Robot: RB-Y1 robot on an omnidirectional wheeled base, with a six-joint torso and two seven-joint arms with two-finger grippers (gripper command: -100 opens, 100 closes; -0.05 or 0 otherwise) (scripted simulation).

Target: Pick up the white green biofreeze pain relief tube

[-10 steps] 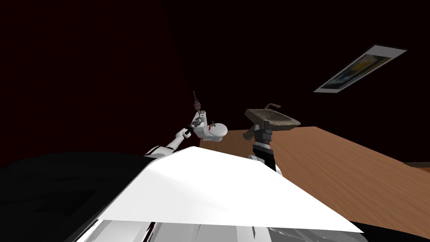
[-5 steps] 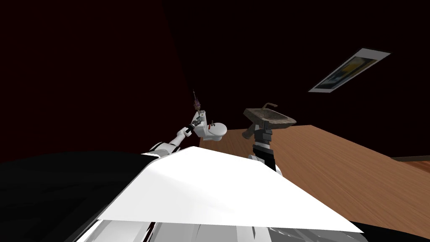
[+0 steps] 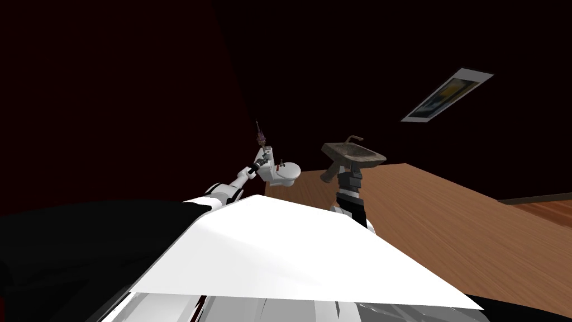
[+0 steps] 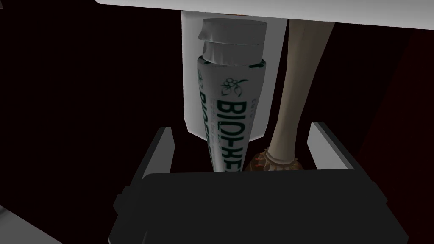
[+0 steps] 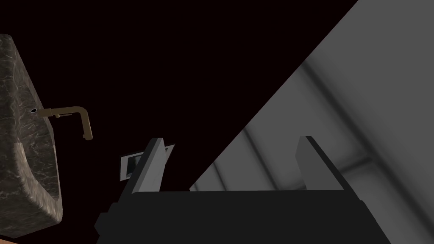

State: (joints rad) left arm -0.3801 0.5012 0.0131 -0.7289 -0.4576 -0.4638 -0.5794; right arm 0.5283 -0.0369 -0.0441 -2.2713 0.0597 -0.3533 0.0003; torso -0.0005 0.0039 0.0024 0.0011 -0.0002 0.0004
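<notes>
Tube (image 4: 231, 110) sits inside your left gripper (image 4: 241, 127), blades spread, not touching | your right gripper (image 5: 231, 142) spread near sink (image 5: 21, 148)

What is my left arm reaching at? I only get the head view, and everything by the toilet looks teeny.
Observer: A white tube with dark lettering, its cap pointing away from the left jaws.
Operator: Are the jaws squeezing it?
Observer: No. The left jaws are open, a finger on each side of the tube's narrow end, not touching.
Operator: And my other arm?
Observer: The right jaws are open too, holding nothing.
</notes>
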